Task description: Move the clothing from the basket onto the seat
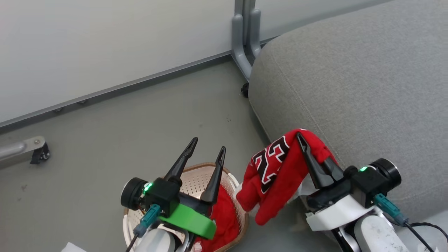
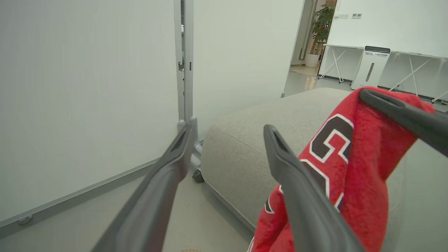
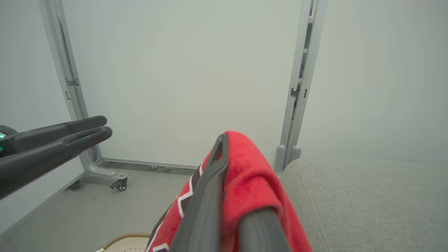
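While the right hand has its two fingers pressed together on the red jersey, the job is only partly done. The jersey, with its black and white number, is out of the basket. It hangs in the air from that hand, just beside the front edge of the big grey seat. It is not lying on the seat yet. I think it needs to go over the seat and be let go.

The other red piece lies in the basket, which sits on the floor, so it has not had its turn. The left hand is spread wide above the basket and holds nothing. So I judge that no clothing is on the seat yet: one piece is lifted up and one waits.
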### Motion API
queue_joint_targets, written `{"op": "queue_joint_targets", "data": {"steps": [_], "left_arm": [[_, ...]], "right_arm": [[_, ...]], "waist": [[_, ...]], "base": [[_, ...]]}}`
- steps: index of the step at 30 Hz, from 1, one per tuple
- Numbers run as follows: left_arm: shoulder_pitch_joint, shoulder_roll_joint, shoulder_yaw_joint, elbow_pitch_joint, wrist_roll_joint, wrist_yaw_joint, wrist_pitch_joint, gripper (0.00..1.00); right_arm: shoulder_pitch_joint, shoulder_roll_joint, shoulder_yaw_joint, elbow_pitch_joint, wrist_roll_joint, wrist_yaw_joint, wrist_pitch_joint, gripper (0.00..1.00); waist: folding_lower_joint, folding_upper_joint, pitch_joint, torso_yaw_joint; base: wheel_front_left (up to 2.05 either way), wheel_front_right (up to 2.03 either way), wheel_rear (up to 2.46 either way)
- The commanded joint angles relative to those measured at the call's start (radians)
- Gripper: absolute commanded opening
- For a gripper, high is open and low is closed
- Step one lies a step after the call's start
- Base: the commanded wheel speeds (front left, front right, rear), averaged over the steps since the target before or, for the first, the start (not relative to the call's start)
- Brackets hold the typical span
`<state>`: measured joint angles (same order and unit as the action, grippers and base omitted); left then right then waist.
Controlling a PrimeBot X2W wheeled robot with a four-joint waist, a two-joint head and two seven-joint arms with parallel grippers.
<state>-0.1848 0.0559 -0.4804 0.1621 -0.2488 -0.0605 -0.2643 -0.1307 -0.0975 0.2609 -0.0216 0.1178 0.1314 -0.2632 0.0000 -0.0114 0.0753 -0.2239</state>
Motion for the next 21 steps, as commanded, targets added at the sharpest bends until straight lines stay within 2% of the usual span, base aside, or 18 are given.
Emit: {"op": "queue_joint_targets", "data": {"steps": [1,8,13,17,21], "left_arm": [[0.024,0.014,0.024,-0.005,0.026,-0.010,0.000,1.00],[0.061,0.033,0.083,-0.021,0.079,-0.019,0.000,1.00],[0.071,0.048,0.087,-0.030,0.114,-0.033,0.000,1.00],[0.058,0.053,0.074,-0.023,0.131,-0.042,0.000,1.00],[0.031,0.049,0.061,-0.010,0.137,-0.051,0.000,1.00]], "right_arm": [[0.007,0.003,-0.019,-0.034,-0.010,-0.001,-0.002,0.00],[0.041,0.024,-0.055,-0.131,0.006,-0.001,-0.002,0.00],[0.077,0.039,-0.091,-0.197,0.017,-0.001,-0.002,0.00],[0.092,0.045,-0.117,-0.228,0.039,-0.001,-0.002,0.00],[0.080,0.047,-0.153,-0.260,0.057,-0.001,-0.002,0.00]], "waist": [[0.0000,0.0114,0.052,-0.083],[0.0000,0.0114,0.109,-0.210],[0.0000,0.0114,0.140,-0.288],[0.0000,0.0114,0.163,-0.332],[0.0000,0.0114,0.196,-0.343]], "base": [[0.00,0.00,0.00],[0.00,0.00,0.00],[0.00,0.00,0.00],[0.00,0.00,0.00],[0.00,0.00,0.00]]}}
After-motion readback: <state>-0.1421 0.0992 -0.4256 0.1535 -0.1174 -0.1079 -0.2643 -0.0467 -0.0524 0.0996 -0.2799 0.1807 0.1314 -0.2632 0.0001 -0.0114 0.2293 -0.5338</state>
